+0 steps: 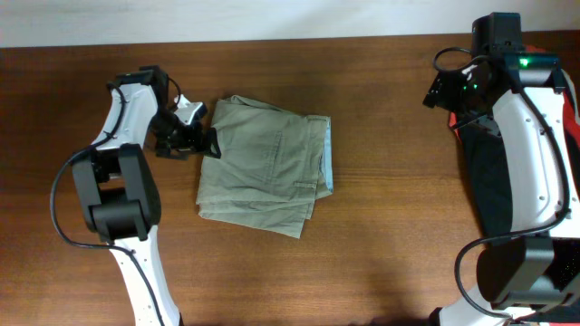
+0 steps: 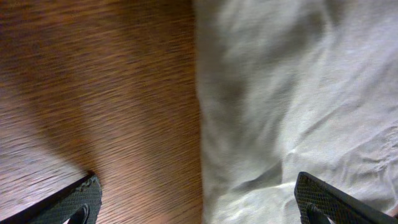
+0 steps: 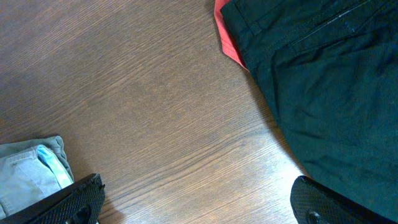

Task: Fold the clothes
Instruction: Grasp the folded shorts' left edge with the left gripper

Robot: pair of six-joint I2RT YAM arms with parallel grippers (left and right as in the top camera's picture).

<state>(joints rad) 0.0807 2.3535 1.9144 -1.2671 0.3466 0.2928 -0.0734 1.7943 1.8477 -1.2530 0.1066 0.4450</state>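
Observation:
The khaki-beige shorts (image 1: 267, 163) lie folded into a rough square on the wooden table (image 1: 381, 217), left of centre. My left gripper (image 1: 201, 136) is open at the shorts' left edge; in the left wrist view its fingers (image 2: 199, 202) straddle that edge, one over bare wood, one over the cloth (image 2: 292, 93). My right gripper (image 1: 453, 86) is open and empty above bare wood (image 3: 199, 199) at the far right. The black garment (image 1: 494, 190) lies under the right arm, over a red-orange one (image 1: 573, 109). Both show in the right wrist view: black (image 3: 323, 93), red-orange (image 3: 227, 43).
The shorts' corner with a pale blue lining (image 3: 46, 162) shows at the lower left of the right wrist view. The table's far edge meets a white wall (image 1: 272, 18). The arm bases stand at the front left (image 1: 118, 195) and front right (image 1: 521, 263).

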